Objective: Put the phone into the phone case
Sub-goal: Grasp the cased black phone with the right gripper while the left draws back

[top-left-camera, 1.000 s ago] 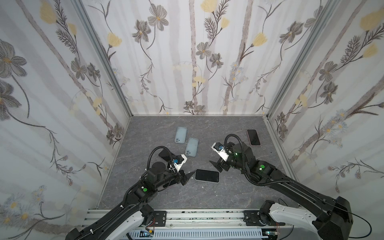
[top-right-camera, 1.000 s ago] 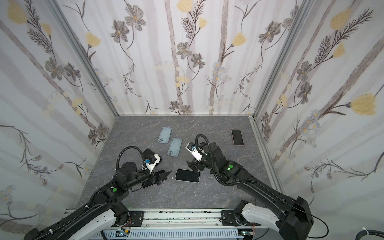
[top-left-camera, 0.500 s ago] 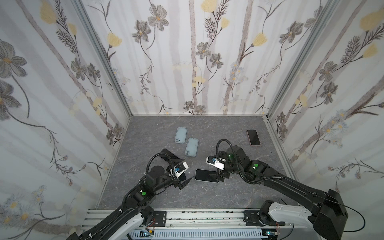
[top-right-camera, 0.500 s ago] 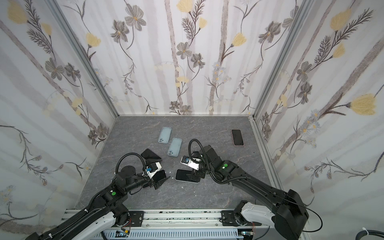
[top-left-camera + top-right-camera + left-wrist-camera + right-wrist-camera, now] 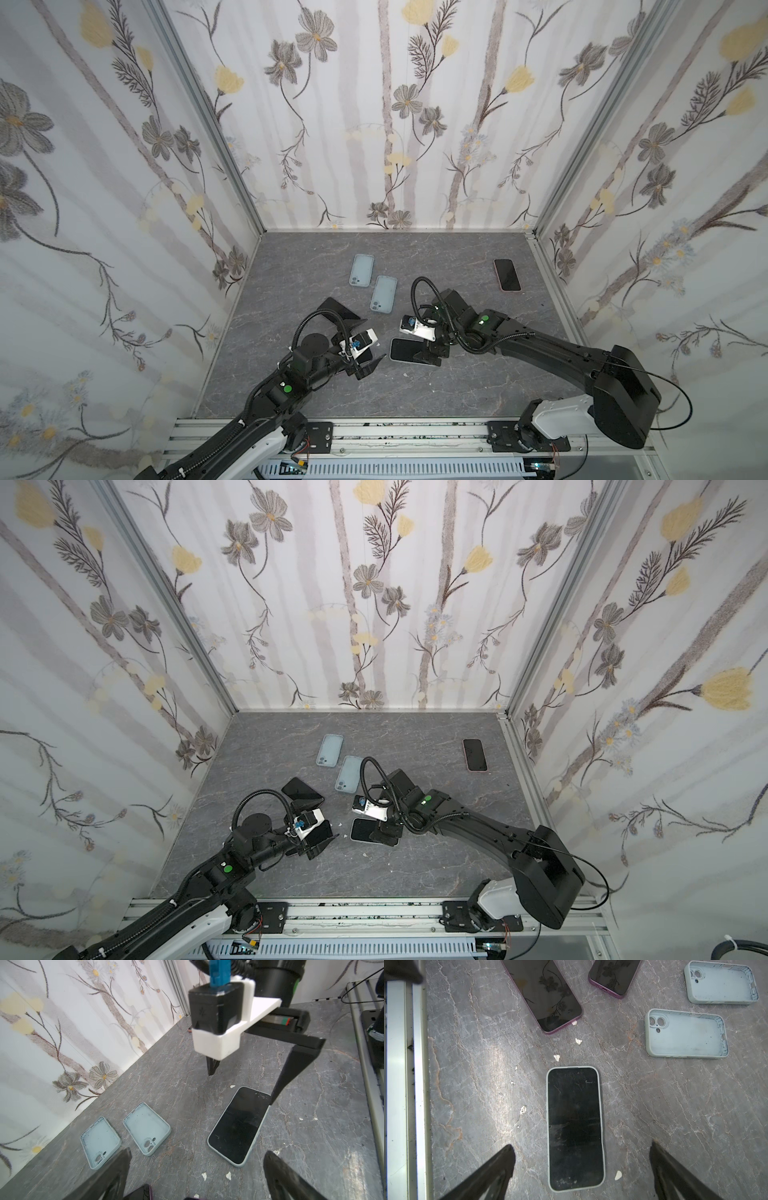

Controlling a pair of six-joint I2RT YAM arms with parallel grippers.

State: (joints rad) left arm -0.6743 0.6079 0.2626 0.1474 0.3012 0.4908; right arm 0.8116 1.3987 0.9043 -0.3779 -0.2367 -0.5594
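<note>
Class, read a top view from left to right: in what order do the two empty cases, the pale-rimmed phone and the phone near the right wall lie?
In order: farther empty case → nearer empty case → pale-rimmed phone → phone near the right wall. The dark phone overlaps the first case sideways, so it is left out.

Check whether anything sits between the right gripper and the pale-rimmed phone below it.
Nothing visible. The right gripper hangs open over the pale-rimmed phone, one finger to each side of it, with only bare tabletop around.
</note>
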